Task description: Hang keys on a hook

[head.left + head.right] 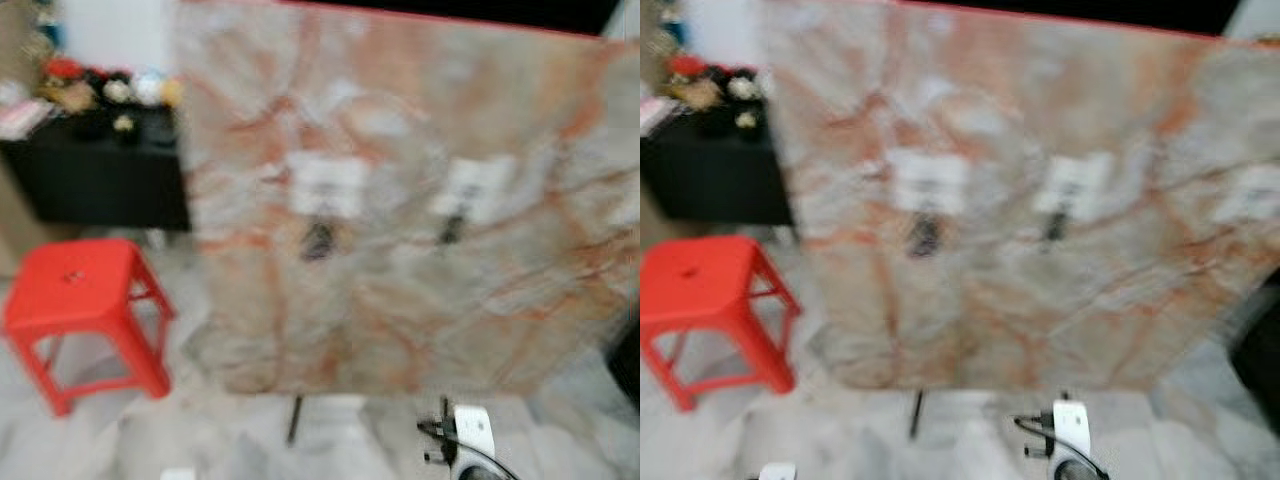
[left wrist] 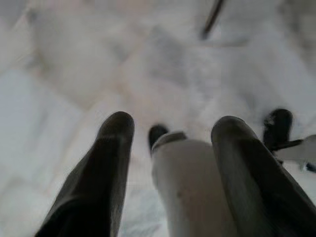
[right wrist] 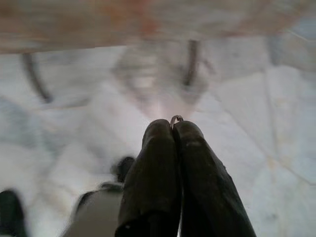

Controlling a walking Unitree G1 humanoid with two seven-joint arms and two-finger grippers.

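A marble-patterned board (image 1: 400, 310) stands upright ahead of me, blurred. On it are white plates (image 1: 328, 185) with dark bunches of keys hanging under them, one bunch (image 1: 319, 238) on the left and another bunch (image 1: 452, 228) to its right. A third plate (image 1: 1255, 195) sits near the board's right edge. In the right wrist view my right gripper (image 3: 173, 126) is shut, and a small metal key ring (image 3: 176, 118) pokes out at its tips; the rest of the keys is hidden. The board's lower edge lies beyond it. My left gripper (image 2: 174, 126) is open with nothing in it, pointing down at the pale floor.
A red plastic stool (image 1: 80, 290) stands on the floor left of the board. Behind it a black cabinet (image 1: 100, 180) carries several small toys. My right arm, white with black cables (image 1: 470, 430), is held above the marble floor below the board, beside a thin dark leg (image 1: 294, 418).
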